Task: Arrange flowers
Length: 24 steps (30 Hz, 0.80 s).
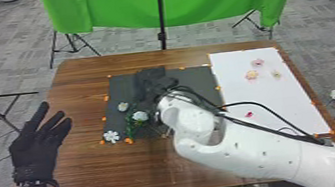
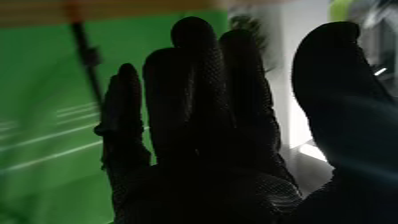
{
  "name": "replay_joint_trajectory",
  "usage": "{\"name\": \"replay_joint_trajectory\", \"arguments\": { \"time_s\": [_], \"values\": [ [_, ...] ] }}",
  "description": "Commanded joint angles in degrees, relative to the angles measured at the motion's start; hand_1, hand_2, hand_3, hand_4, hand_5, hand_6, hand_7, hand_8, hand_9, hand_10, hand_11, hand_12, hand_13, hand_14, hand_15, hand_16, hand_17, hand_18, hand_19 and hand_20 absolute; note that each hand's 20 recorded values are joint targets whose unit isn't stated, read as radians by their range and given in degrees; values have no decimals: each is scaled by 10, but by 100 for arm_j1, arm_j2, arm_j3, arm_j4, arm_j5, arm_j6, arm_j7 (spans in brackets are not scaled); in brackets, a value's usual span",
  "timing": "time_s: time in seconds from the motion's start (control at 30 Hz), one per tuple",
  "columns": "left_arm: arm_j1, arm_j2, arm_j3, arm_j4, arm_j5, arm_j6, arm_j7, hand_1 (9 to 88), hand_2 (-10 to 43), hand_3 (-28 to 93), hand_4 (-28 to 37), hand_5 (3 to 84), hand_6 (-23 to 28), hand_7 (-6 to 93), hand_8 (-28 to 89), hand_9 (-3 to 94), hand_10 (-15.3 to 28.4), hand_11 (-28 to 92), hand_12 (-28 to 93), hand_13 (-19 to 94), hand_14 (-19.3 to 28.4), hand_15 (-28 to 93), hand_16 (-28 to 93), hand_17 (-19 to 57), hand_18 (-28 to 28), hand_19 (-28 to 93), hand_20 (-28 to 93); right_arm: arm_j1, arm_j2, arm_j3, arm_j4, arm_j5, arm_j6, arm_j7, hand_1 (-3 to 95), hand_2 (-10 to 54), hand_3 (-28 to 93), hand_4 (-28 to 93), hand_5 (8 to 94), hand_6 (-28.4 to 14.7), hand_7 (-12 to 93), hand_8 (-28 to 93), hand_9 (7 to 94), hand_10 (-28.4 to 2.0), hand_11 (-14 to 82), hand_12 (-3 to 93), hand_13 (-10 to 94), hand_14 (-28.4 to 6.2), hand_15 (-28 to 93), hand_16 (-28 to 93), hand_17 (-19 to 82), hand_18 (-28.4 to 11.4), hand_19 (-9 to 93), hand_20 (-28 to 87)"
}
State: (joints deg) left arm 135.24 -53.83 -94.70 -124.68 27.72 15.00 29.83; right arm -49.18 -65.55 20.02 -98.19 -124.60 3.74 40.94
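Stretching over the far middle part of a dark mat [image 1: 121, 89], the robot's right hand [image 1: 151, 80] is seen from above, its black glove covering some of the mat. In the right wrist view, that hand [image 2: 209, 185] has its fingers extended and its thumb standing well away from them. It does not touch the mat.

The mat lies on a brown wooden bench [image 1: 136, 170]. Toward the mat's left side are three white flowers: an upper white bloom [image 1: 123, 106], a fuller white bloom [image 1: 139, 116] just right of and nearer than it, and a flat, petalled white flower [image 1: 111, 136] by the mat's near left corner. Green stems [image 1: 132, 128] run between the lower two. Small orange pieces [image 1: 130, 141] dot the mat's edges.

Right of the mat is a white board [image 1: 253, 92]. On it, beyond the mat's right edge and toward the far end, sit a pink flower [image 1: 257, 62], a peach flower [image 1: 251, 74] and a pale yellow flower [image 1: 276, 74]. A small red item [image 1: 249, 114] lies right of the mat's nearer half.

Left of the mat and apart from it is the left hand [image 1: 40, 145], fingers straight and spread, pointing away from the robot.
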Motion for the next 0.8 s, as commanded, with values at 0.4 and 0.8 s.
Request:
{"name": "replay_joint_trajectory", "arguments": {
  "time_s": [0.4,0.8],
  "values": [
    [96,-262,-19,-41,91,43,-89,180,73,808,-283,344,70,104,-98,348,202,223,100,229,284,554,-108,-98,274,539,95,723,2442,-5,725,396,167,918,364,-95,761,-283,576,4,156,-132,565,-166,225,145,481,-154,731,146,187,-284,736,443],
    [71,-324,-35,-32,157,-14,-170,180,73,807,-283,344,70,102,-98,348,202,224,100,229,284,555,-108,-98,274,539,95,278,2324,230,1134,562,-385,908,359,-95,770,-283,552,10,162,-137,532,-165,201,148,459,-149,725,130,177,-284,727,436]
  ]
}}
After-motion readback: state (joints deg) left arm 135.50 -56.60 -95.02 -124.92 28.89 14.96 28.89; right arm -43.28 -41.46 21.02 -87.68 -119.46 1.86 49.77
